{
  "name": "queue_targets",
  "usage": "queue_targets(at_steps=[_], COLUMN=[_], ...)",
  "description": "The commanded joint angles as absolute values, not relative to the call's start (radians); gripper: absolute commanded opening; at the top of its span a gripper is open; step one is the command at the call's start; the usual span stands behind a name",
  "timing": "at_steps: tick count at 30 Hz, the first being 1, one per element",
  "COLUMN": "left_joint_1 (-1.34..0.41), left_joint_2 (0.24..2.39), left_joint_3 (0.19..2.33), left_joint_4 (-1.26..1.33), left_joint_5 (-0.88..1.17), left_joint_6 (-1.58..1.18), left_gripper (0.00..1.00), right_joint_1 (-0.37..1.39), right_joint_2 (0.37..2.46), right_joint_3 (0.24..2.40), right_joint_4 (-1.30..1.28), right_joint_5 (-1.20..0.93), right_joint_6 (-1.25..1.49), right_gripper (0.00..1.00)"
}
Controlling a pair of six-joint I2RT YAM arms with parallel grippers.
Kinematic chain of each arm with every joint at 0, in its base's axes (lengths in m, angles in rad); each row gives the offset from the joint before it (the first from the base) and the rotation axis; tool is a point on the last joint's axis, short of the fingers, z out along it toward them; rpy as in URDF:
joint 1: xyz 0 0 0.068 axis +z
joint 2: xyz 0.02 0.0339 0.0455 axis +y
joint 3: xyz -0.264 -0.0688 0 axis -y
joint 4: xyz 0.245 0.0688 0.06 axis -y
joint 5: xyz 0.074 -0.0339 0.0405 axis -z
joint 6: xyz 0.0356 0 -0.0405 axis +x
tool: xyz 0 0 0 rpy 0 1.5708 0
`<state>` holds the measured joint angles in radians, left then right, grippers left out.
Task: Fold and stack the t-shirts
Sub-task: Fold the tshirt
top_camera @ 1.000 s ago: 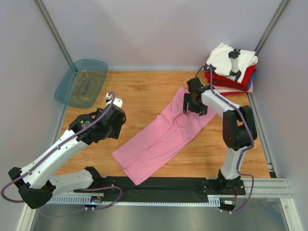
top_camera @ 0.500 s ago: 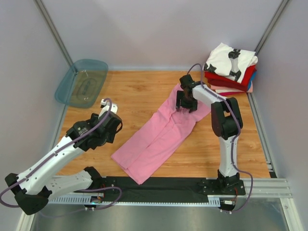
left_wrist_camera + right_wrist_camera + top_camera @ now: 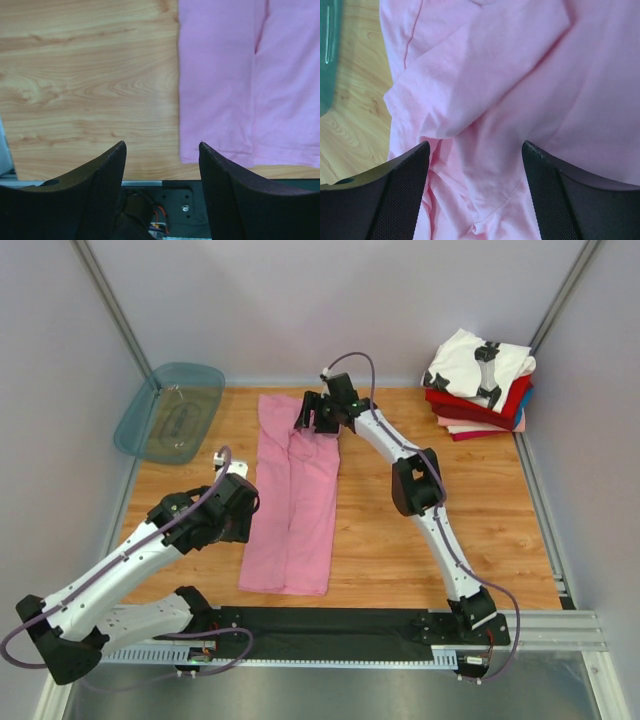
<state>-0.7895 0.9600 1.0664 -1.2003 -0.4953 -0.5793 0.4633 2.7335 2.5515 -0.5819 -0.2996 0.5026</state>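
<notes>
The pink t-shirt point(image 3: 295, 495) lies folded into a long strip, running from the back of the table to its near edge. My right gripper point(image 3: 315, 415) hangs over the strip's far end with its jaws wide open; bunched pink cloth point(image 3: 485, 90) lies under and between them. My left gripper point(image 3: 235, 510) is open and empty just left of the strip, over bare wood; the shirt's near left corner point(image 3: 200, 150) lies by its right finger. A stack of folded t-shirts point(image 3: 478, 385), white with black print on top, then red, blue and pale, sits at the back right.
A clear teal plastic tray point(image 3: 170, 410) leans at the back left corner; its edge shows in the right wrist view point(image 3: 327, 50). Grey walls close in the table on three sides. A black rail point(image 3: 330, 625) runs along the near edge.
The pink shirt swung from a diagonal to lying lengthwise, its far end carried left and back along with my right gripper. My left gripper shifted slightly and stays open.
</notes>
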Motion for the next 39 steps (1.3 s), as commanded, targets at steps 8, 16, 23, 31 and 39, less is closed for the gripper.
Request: queue_targets(at_steps=[8,16,23,31,39], left_joint_1=[-0.790,-0.790,-0.705,-0.594,-0.620], left_joint_2=[0.973,0.980,1.002,0.974,0.939], left_joint_3=[0.910,0.807,0.785,0.625,0.526], left_joint_4=[-1.022,-0.950,-0.910,-0.802,-0.804], left_joint_5=[-0.325,-0.295,-0.223,-0.063,-0.090], left_joint_6=[-0.704,-0.793,-0.764,-0.824,-0.920], left_gripper=[0.66,0.66,0.70,0.65,0.61], right_joint_1=[0.380,0.394,0.517,0.771,0.922], right_joint_2=[2.427,2.094,1.702,1.471,1.393], right_joint_3=[2.342,1.933,1.205,0.694,0.523], right_joint_4=[-0.435,-0.476,-0.368,-0.194,-0.089], right_joint_5=[-0.276,-0.301,-0.302,-0.345,-0.338], right_joint_6=[0.385,0.394,0.548,0.707,0.839], right_gripper=[0.81,0.82,0.73,0.67,0.65])
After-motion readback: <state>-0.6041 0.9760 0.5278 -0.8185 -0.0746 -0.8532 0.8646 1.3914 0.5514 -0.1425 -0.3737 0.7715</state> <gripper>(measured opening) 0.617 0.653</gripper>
